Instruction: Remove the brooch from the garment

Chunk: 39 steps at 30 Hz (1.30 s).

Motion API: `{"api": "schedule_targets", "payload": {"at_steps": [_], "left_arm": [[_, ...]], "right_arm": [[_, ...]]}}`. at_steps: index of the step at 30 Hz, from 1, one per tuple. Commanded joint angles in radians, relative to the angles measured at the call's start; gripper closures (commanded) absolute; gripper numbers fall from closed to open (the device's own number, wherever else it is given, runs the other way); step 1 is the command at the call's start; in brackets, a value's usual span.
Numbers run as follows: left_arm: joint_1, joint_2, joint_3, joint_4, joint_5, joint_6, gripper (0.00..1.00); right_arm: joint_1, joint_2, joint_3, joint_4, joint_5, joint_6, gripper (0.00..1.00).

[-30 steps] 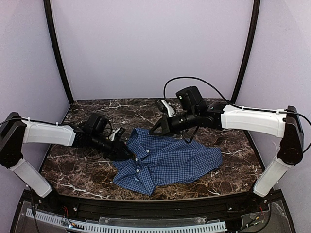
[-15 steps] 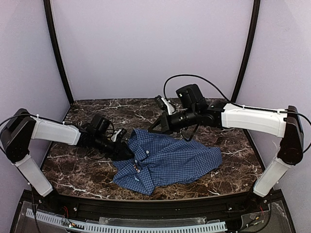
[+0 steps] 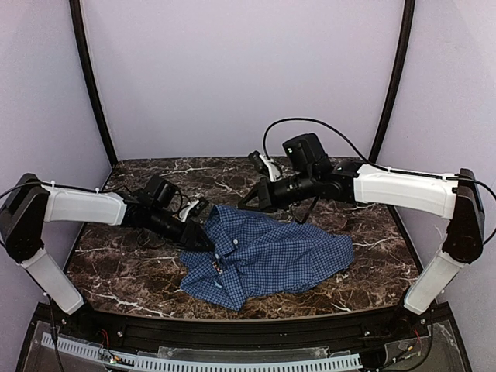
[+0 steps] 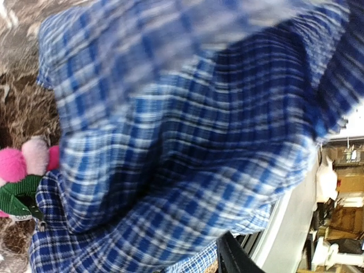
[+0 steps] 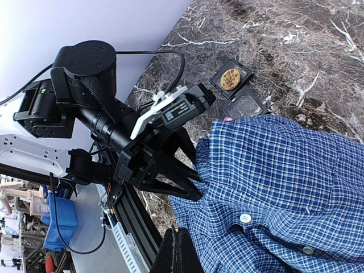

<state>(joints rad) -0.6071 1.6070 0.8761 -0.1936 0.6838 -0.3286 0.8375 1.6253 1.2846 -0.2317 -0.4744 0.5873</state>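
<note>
A soft shirt (image 3: pixel 271 256) of fine blue-and-white check is seen spread in rumpled folds on the glossy, dark, white-veined marble table (image 3: pixel 139 271), with small round white buttons (image 5: pixel 245 218) dotted along its front. The left gripper (image 5: pixel 196 190) is seen at the shirt's left edge, its black tapered fingers parted at the cloth, and a blurred fold is bunched right up against its camera. The brooch (image 4: pixel 25 170), a cluster of fuzzy pink pom-poms with a green band, is caught at the far left of that wrist view, against the cloth and off to the side of the gripper. The right gripper (image 3: pixel 245 204) is held closed and empty just above the shirt's far edge. A black tray (image 5: pixel 243 105), with a gold disc (image 5: pixel 230 78) in one slot, is found at the shirt's edge.
</note>
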Motion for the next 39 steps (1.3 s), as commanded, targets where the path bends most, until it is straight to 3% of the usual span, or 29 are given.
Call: {"api": "schedule_targets", "payload": {"at_steps": [1,21,27,33,39], "left_arm": [[-0.033,-0.035,0.044,-0.123,0.004,0.119,0.66],[-0.123,-0.019,0.048,-0.173,-0.112,0.06,0.61],[-0.135,-0.027,0.061,-0.167,-0.136,0.204,0.58],[-0.191,-0.049,0.075,-0.222,-0.24,0.458,0.59],[-0.22,-0.069,0.087,-0.238,-0.331,0.574,0.57]], "right_arm": [[-0.008,-0.025,-0.008,0.039,0.002,0.02,1.0],[-0.007,-0.07,-0.068,0.074,0.008,0.036,1.0],[-0.008,-0.074,-0.08,0.081,0.006,0.041,1.0],[-0.007,-0.074,-0.083,0.086,0.002,0.043,1.0],[-0.007,-0.078,-0.09,0.09,0.0,0.047,1.0]]}}
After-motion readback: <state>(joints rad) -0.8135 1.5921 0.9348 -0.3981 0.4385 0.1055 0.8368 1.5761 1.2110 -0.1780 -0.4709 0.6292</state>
